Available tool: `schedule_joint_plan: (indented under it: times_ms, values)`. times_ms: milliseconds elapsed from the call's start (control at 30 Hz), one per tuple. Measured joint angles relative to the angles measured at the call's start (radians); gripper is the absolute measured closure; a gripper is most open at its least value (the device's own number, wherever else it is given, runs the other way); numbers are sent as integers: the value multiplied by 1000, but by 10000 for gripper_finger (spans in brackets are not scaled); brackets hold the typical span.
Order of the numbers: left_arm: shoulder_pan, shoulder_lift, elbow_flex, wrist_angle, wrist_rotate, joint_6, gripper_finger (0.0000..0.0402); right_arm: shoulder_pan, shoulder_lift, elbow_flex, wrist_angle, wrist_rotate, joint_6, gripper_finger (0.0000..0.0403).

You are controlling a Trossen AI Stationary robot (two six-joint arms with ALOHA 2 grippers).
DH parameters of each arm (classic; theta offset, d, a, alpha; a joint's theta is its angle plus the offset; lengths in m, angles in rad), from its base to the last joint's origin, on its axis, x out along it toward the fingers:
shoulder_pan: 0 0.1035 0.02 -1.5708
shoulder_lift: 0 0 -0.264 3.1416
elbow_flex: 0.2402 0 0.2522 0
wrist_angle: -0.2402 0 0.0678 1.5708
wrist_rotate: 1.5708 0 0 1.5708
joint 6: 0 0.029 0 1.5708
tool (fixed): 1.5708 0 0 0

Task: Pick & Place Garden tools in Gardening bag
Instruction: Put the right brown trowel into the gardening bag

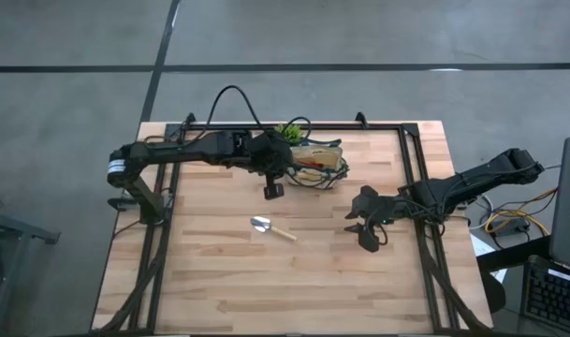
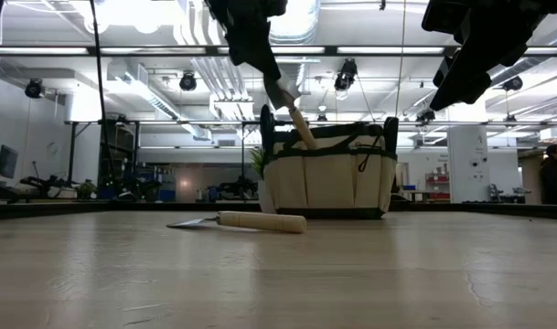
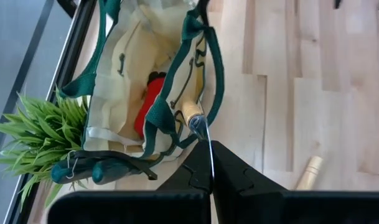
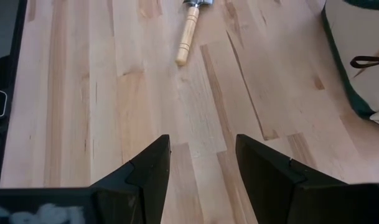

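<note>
Left gripper [image 1: 273, 183]: upper middle of the high view, over the near edge of the bag; fingers [image 3: 229, 180] pressed together on the thin metal end of a tool [image 3: 194, 116], wooden handle pointing down into the bag mouth
Held tool, low view [image 2: 296, 119]: slanting from the gripper above down to the bag rim, handle end at the opening
Right gripper [image 1: 369, 229]: right of centre in the high view, above bare worktop; fingers [image 4: 145, 168] part open, nothing between them
Bag [image 1: 322, 161]: top centre of the worktop [image 1: 219, 281], just right of the plant; beige with green trim, mouth open
Inside bag: red lump [image 3: 150, 106] against the cloth wall
Shears [image 3: 102, 169]: dark handles lying at the bag's outer edge, beside the plant
Trowel [image 1: 270, 227]: flat on the worktop, centre of the high view, well apart from the bag, blade to the left, handle to the right
Plant [image 1: 289, 132]: touching the bag's left end
</note>
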Motion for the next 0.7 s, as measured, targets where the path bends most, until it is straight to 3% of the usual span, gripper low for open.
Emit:
schedule_joint_plan:
  times_ms: [333,700]
  values:
    - [13,70,-1,116,4,50,392,0,0,0,20,0,-2,225]
    - [14,117,26,134,-17,71,372,0,0,-1,24,1,-3,225]
